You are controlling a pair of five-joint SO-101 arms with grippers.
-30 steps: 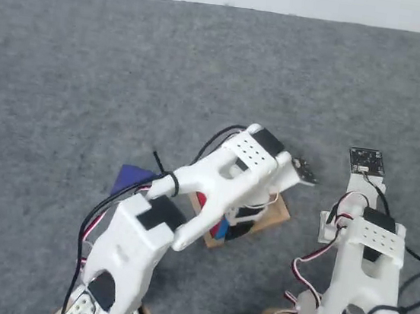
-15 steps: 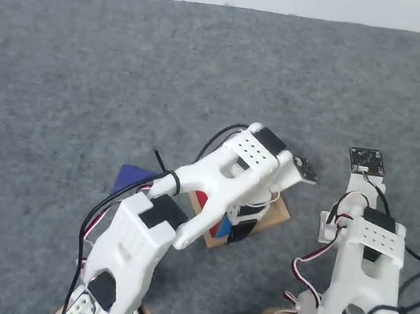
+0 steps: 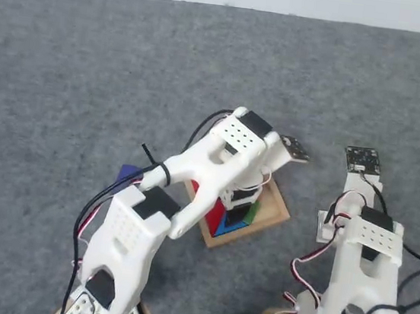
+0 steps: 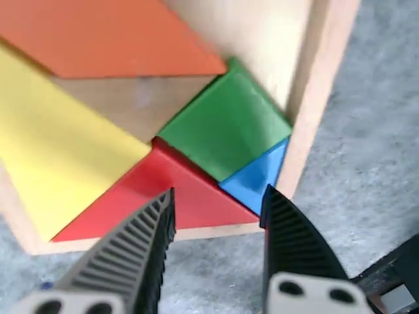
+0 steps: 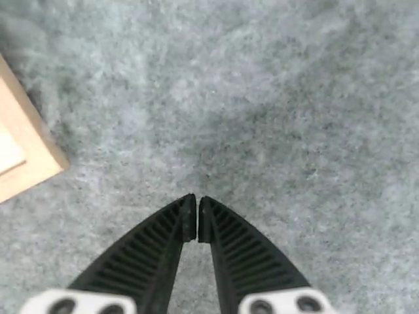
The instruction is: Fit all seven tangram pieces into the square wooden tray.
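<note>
Both arm bases sit at the near edge of the grey worktop [image 3: 67,70]. The right arm [image 3: 362,260] stands on the right side and points away from its base. The right claw [image 5: 197,208] is pressed together, fingertips touching, with nothing between them. It hangs above bare worktop, with one corner of the tray [image 5: 29,154] near it.

The left arm [image 3: 192,174] extends diagonally from its base over the tray [image 3: 276,209]. The left claw [image 4: 219,196] is spread and pinches nothing. It hangs over one edge of the tray, above the red piece [image 4: 196,190] and the blue piece [image 4: 258,180].

The tray rests on the worktop between the two arms, turned at an angle to the worktop's edges. Five pieces show inside it:
- The red piece lies along the rim [image 4: 321,98].
- The blue piece sits in the corner, touching the red piece and the green piece [image 4: 226,127].
- The yellow piece [image 4: 59,157] lies against the red piece.
- The orange piece [image 4: 111,36] lies beyond the yellow piece.

A triangular patch of bare tray floor [image 4: 131,98] shows between the orange, yellow and green pieces.

A navy piece [image 3: 126,173] lies on the worktop outside the tray, partly hidden by the left arm.
</note>
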